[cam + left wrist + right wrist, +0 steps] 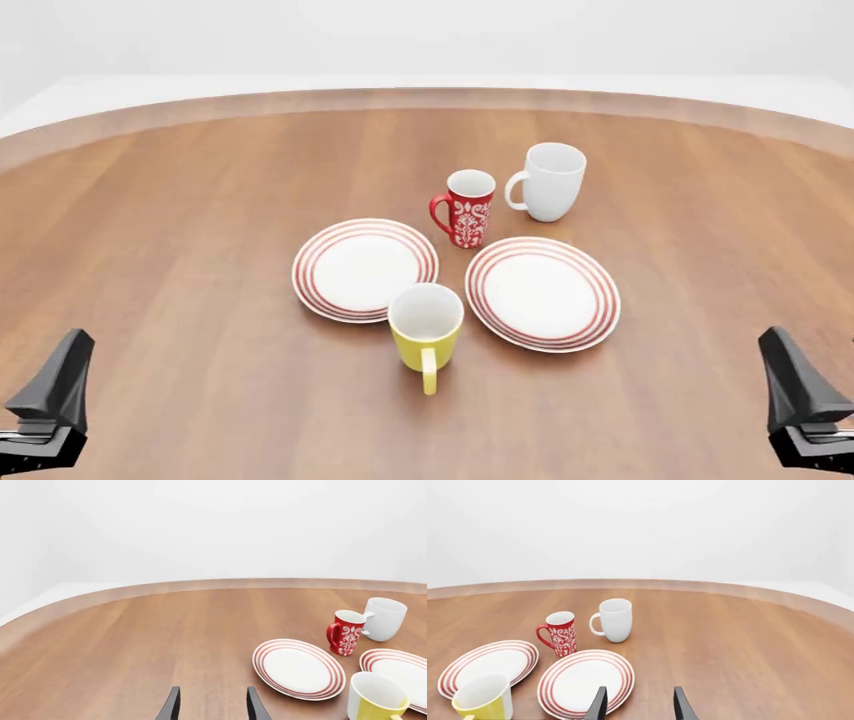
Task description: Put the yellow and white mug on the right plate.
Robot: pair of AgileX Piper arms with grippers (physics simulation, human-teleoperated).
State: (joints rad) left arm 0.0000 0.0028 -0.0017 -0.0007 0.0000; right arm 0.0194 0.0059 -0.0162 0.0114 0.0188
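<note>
The yellow and white mug [426,330] stands upright on the wood between the near edges of the two plates, its handle pointing toward the arms. It also shows in the left wrist view [373,700] and the right wrist view [486,700]. The right plate [543,293], white with red rings, lies bare just right of the mug. My left gripper [56,385] hovers at the near left, open and holding nothing [212,700]. At the near right my right gripper [798,385] is likewise open and holding nothing [638,700]. Both are far from the mug.
A look-alike left plate [364,269] lies left of the mug. Behind the plates stand a red patterned mug [466,208] and a larger white mug [551,181]. The round wooden table [174,250] curves away at the back.
</note>
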